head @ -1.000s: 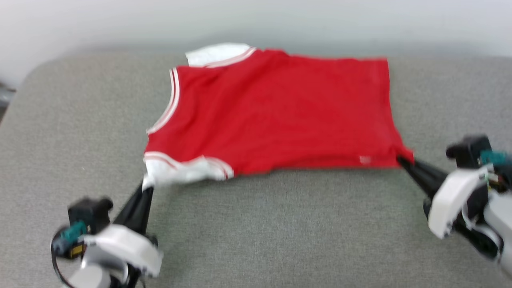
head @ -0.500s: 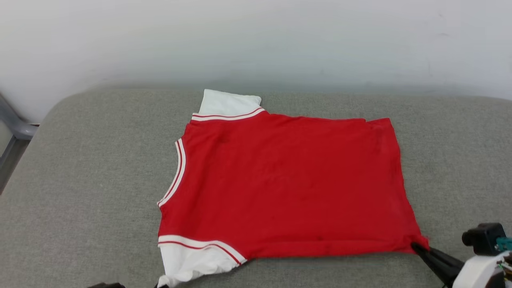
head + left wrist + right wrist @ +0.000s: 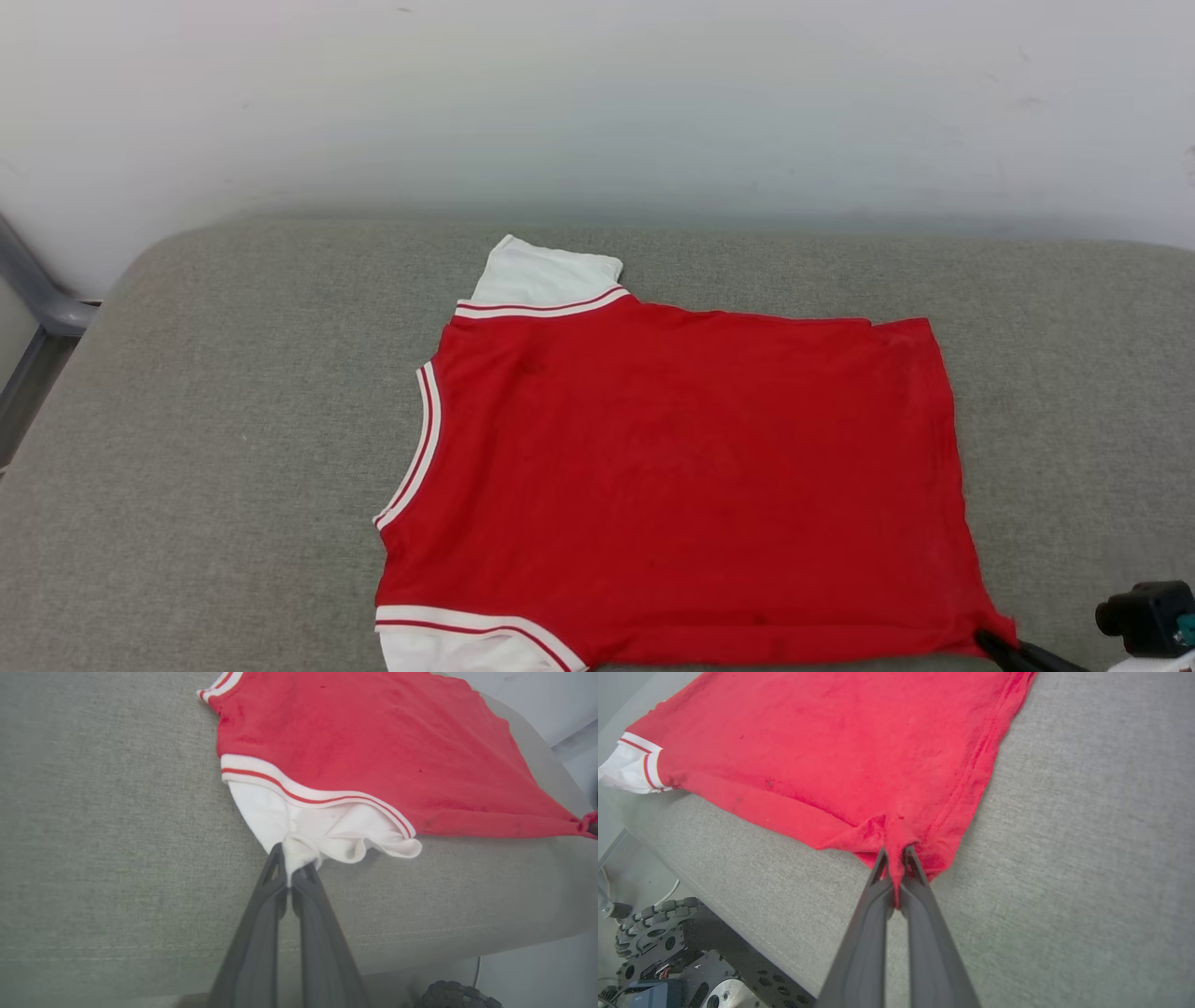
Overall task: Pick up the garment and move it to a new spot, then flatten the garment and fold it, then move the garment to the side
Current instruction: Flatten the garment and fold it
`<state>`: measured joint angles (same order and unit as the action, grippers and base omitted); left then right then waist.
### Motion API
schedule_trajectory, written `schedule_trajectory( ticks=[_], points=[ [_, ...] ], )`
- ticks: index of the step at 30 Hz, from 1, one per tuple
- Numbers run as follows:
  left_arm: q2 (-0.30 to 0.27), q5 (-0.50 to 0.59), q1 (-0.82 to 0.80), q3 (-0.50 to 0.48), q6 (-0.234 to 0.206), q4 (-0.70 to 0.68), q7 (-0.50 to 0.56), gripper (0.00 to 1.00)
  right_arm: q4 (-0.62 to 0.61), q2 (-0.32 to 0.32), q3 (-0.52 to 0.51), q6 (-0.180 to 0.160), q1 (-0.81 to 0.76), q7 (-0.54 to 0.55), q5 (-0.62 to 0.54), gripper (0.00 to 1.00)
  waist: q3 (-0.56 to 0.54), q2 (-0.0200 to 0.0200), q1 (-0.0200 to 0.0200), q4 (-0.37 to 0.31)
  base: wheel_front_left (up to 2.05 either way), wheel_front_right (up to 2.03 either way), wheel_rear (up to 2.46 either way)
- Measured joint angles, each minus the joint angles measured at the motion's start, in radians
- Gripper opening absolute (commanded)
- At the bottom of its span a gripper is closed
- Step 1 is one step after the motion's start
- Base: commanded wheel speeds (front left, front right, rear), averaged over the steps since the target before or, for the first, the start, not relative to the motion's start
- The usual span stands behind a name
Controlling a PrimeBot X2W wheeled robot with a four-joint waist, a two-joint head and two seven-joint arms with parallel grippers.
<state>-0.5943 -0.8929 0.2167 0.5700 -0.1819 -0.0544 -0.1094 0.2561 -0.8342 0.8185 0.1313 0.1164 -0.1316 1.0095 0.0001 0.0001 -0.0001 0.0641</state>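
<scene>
Centre of the head view: the garment (image 3: 681,476) lay spread plain red side up on the grey cushion (image 3: 215,420), nearly flat, neck opening toward frame left, hem toward frame right.
Upper middle, head view: the far white sleeve (image 3: 546,273) poked out past the striped trim, lying smooth.
Lower right corner, head view: the right gripper (image 3: 990,642) showed its black camera block, a bit of white shell and its dark fingers, right at the hem corner (image 3: 980,623).
Left wrist view, middle: the left gripper (image 3: 293,868) was clamped tight on the near white sleeve (image 3: 322,830), with cloth bunched between the fingers and a ruffle just beside the pinch.
Left wrist view, right edge: the red hem drew out to a taut point.
Right wrist view, middle: the fingers were pinched together on the hem corner, with a small pucker of red cloth at the tips.
Right wrist view, lower left: the wheeled base (image 3: 658,933) sat below the cushion's front edge.
Done so far, by my read: the garment looked placed and the flattening was well along, the body smooth, both near corners under tension.
Left to do: let go, tidy that crumpled sleeve, fold, then shift it aside. No fold had been made yet.
</scene>
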Motion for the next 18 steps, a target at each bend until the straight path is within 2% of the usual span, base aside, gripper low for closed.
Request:
schedule_trajectory(
  ticks=[12, 18],
  points=[
    [-0.031, 0.103, -0.267, 0.001, 0.062, 0.056, 0.029, 0.0, -0.072, 0.041, -0.15, 0.0, -0.005, 0.054, -0.029, 0.0, 0.025, 0.0, 0.0001, -0.007, 0.0, 0.0, 0.0],
    [-0.029, 0.133, -0.461, -0.002, 0.125, 0.141, 0.06, 0.0, -0.107, 0.073, -0.213, 0.0, 0.04, 0.095, -0.035, 0.0, 0.082, 0.0, 0.0002, -0.027, 0.0, 0.0, 0.0]
  ],
)
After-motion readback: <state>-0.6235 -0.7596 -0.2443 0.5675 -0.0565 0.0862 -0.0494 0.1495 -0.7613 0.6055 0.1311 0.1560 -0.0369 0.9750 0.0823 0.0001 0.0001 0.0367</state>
